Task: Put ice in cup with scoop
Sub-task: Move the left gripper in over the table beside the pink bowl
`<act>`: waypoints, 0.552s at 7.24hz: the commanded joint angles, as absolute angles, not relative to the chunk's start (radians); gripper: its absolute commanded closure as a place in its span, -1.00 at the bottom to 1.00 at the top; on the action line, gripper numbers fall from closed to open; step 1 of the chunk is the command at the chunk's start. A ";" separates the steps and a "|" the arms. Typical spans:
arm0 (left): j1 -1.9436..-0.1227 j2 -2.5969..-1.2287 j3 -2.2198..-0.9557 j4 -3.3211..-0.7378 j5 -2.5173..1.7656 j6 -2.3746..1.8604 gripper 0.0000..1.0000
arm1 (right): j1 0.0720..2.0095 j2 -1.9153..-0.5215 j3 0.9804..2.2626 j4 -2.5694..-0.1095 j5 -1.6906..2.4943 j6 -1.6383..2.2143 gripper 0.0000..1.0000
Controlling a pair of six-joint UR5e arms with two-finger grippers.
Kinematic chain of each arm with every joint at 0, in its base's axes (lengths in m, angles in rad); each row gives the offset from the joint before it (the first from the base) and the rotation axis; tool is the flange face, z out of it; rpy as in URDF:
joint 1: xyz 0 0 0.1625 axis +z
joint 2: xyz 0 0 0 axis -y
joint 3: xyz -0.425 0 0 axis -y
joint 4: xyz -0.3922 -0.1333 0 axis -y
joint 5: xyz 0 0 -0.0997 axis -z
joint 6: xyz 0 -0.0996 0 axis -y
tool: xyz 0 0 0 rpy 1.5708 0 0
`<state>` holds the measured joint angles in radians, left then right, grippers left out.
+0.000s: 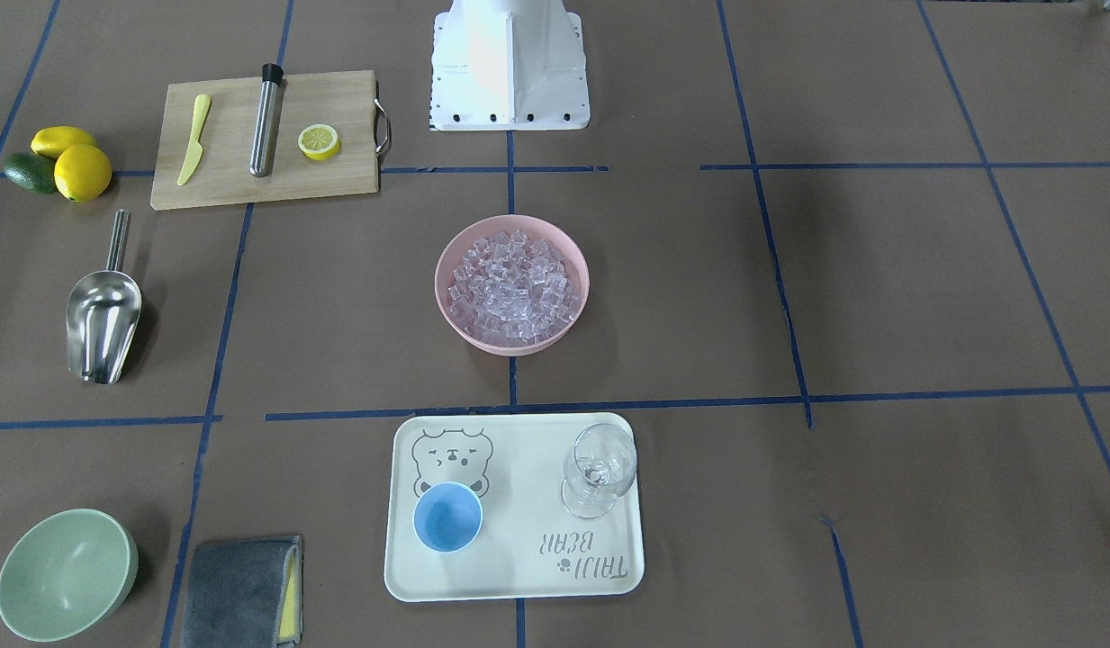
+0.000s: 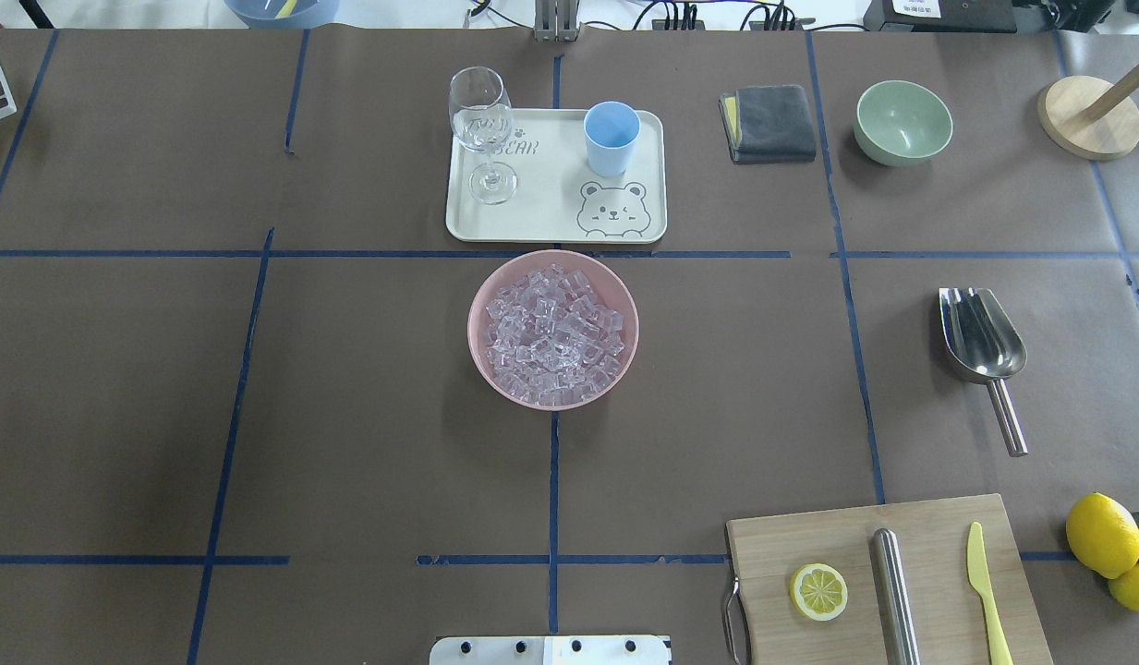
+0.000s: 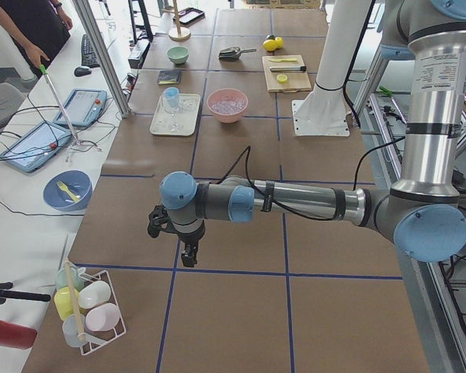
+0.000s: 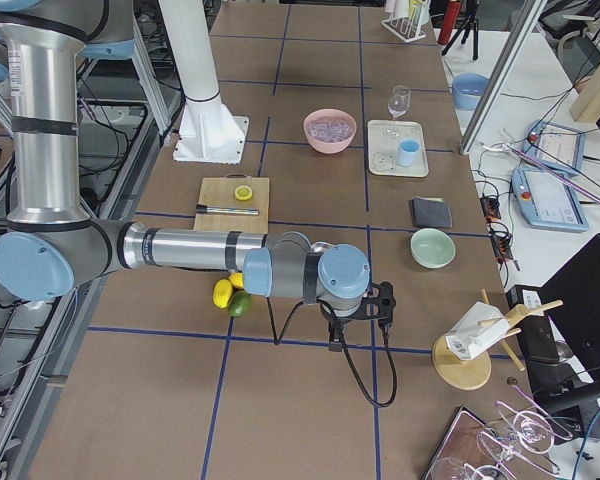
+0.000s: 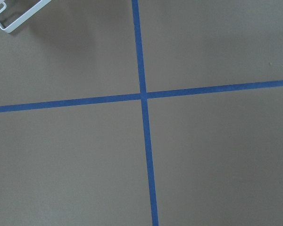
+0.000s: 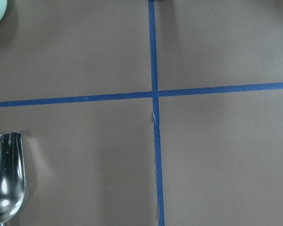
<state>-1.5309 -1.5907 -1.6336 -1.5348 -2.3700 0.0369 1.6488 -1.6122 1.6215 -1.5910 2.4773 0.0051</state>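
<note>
The ice (image 2: 552, 325) is heaped in a pink bowl (image 2: 477, 332) at the table's middle. On a cream tray (image 2: 551, 208) beyond it stands the light-blue cup (image 2: 611, 139), upright and empty. Out on the right side lies the steel scoop (image 2: 981, 337), its handle pointing toward the robot; its trough (image 6: 4, 179) shows at the right wrist view's lower left. The left gripper (image 3: 185, 250) hangs over bare paper at the table's left end. The right gripper (image 4: 382, 305) hovers at the right end, past the scoop. Both are open.
A wine glass (image 2: 481, 120) shares the tray. A cutting board (image 2: 939, 545) carries a lemon half (image 2: 818, 591), a yellow knife (image 2: 985, 582) and a steel cylinder (image 2: 894, 591). Whole lemons (image 2: 1101, 534), a green bowl (image 2: 902, 120), a grey cloth (image 2: 770, 122) and a wooden stand (image 2: 1086, 115) sit on the right.
</note>
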 commanded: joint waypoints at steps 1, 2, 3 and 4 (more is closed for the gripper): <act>-1.531 -1.591 -1.634 -1.539 -2.372 0.037 -1.00 | 1.649 -1.614 1.623 -1.583 2.465 0.003 -1.00; -1.531 -1.594 -1.634 -1.539 -2.372 0.037 -1.00 | 1.649 -1.612 1.623 -1.580 2.465 0.003 -1.00; -1.531 -1.615 -1.637 -1.540 -2.373 0.034 -1.00 | 1.649 -1.608 1.631 -1.578 2.467 0.005 -1.00; -1.531 -1.652 -1.653 -1.567 -2.373 0.029 -1.00 | 1.649 -1.602 1.638 -1.577 2.471 0.008 -1.00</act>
